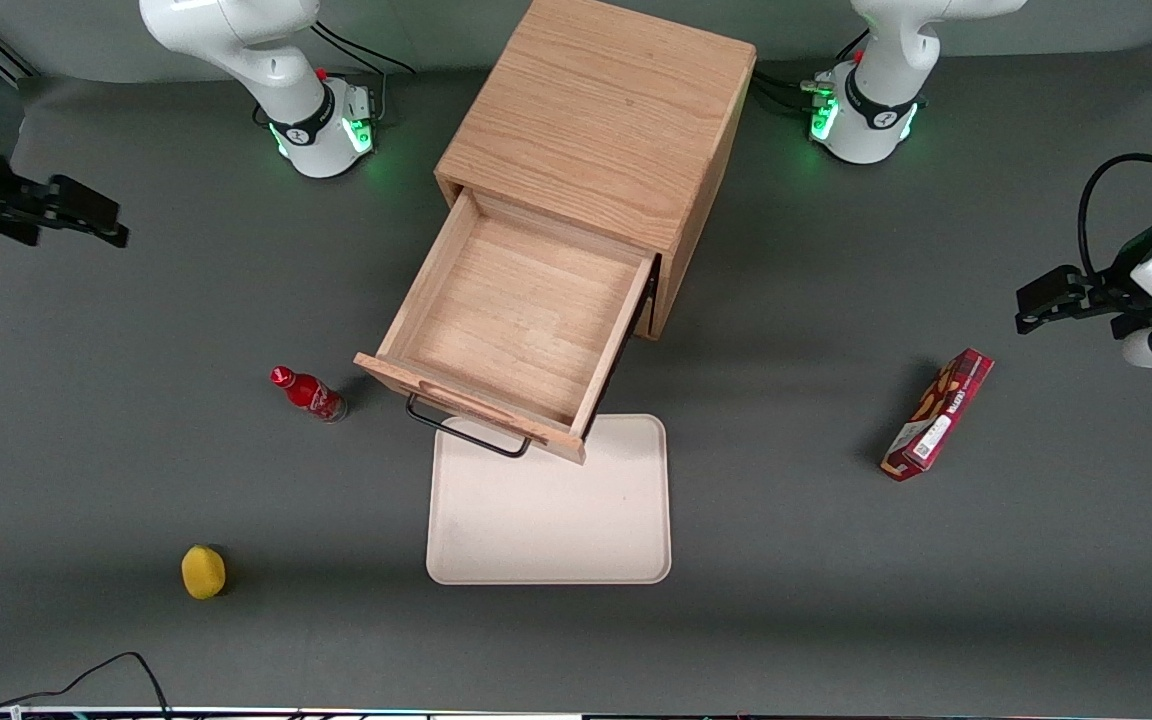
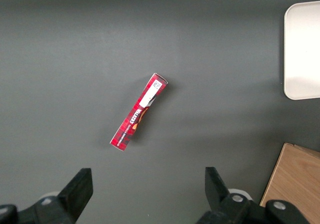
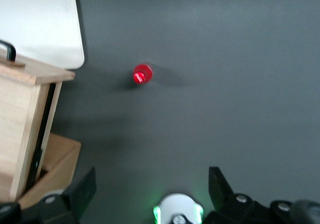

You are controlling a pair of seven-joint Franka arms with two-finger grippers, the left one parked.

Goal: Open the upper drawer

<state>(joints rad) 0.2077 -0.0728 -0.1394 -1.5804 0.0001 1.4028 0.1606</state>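
The upper drawer (image 1: 521, 315) stands pulled far out of the boxy oak cabinet (image 1: 601, 120), and its light-oak inside is bare. Its thin black wire handle (image 1: 466, 432) hangs at its front, over the edge of the white tray. The lower drawer is hidden under it. My right gripper (image 1: 101, 222) is open and empty, high above the table toward the working arm's end, well apart from the drawer. In the right wrist view the gripper (image 3: 150, 184) is open, with the drawer's side (image 3: 22, 108) and handle (image 3: 7, 48) in sight.
A white tray (image 1: 548, 510) lies in front of the drawer. A small red bottle (image 1: 308, 394) stands beside the drawer front, and a yellow fruit (image 1: 203, 571) lies nearer the camera. A red snack box (image 1: 938, 414) lies toward the parked arm's end.
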